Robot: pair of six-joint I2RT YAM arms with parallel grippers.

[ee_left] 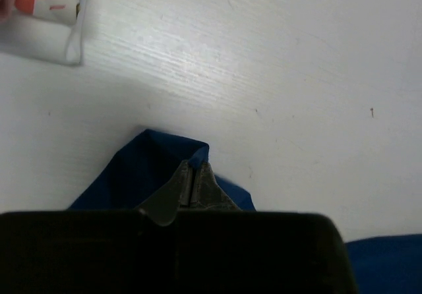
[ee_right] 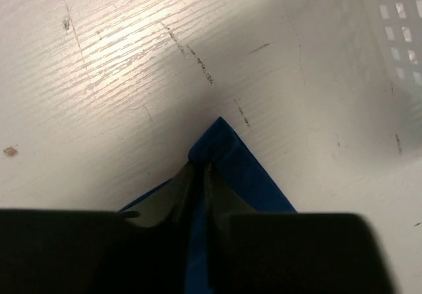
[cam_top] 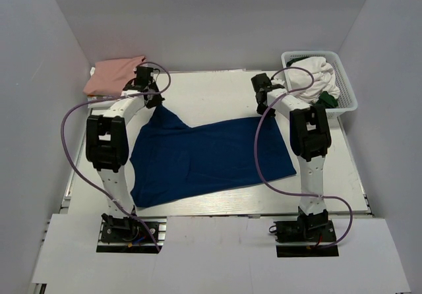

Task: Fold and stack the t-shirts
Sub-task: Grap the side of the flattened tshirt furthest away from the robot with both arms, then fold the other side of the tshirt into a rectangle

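Note:
A dark blue t-shirt [cam_top: 204, 155] lies spread across the middle of the white table, plain side up. My left gripper [cam_top: 153, 101] is shut on its far left corner, and the wrist view shows the fingertips [ee_left: 192, 170] pinching a peak of blue cloth [ee_left: 142, 169]. My right gripper [cam_top: 264, 104] is shut on the far right corner. There a blue fold [ee_right: 241, 162] runs between the closed fingers [ee_right: 200, 170]. A salmon-pink t-shirt [cam_top: 113, 75] sits folded at the back left corner.
A white lattice basket [cam_top: 347, 91] at the back right holds white and dark green cloth; its wall [ee_right: 395, 24] stands close to my right gripper. A white cloth edge with an orange and yellow print [ee_left: 46, 7] lies beyond my left gripper. Grey walls enclose the table.

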